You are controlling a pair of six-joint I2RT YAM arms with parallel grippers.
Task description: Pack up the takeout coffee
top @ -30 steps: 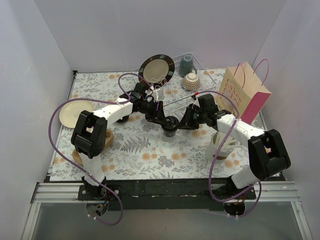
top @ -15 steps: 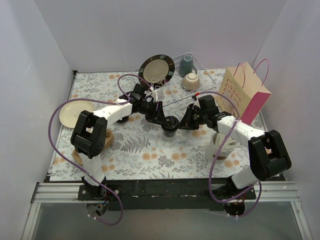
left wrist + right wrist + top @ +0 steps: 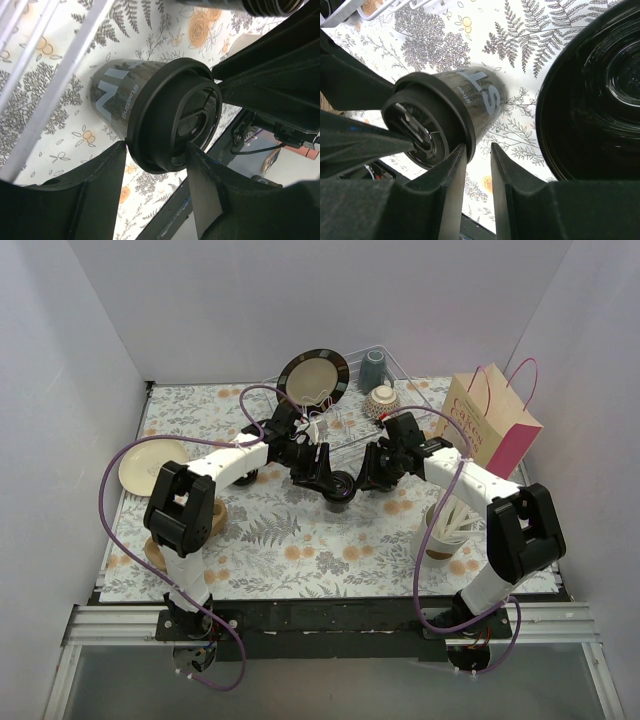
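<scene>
At centre frame in the top view, the left gripper (image 3: 335, 480) opens around the lidded takeout coffee cup (image 3: 340, 486) at its lid rim. The right gripper (image 3: 368, 478), jaws narrow, sits at the rim too. Risk: rim-only grip slips, tipping the cup or dislodging the lid (image 3: 172, 115).

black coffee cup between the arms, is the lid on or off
On. The black lid sits on the coffee cup, its rim wrapped around the cup's mouth; the right wrist view shows the same.

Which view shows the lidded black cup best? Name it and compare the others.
Left wrist: the lidded black cup fills the frame, lid, printed wall and left tool fingers clear. Right wrist shows it partly hidden by dark tool parts. Top external shows it tiny between both arms.
</scene>
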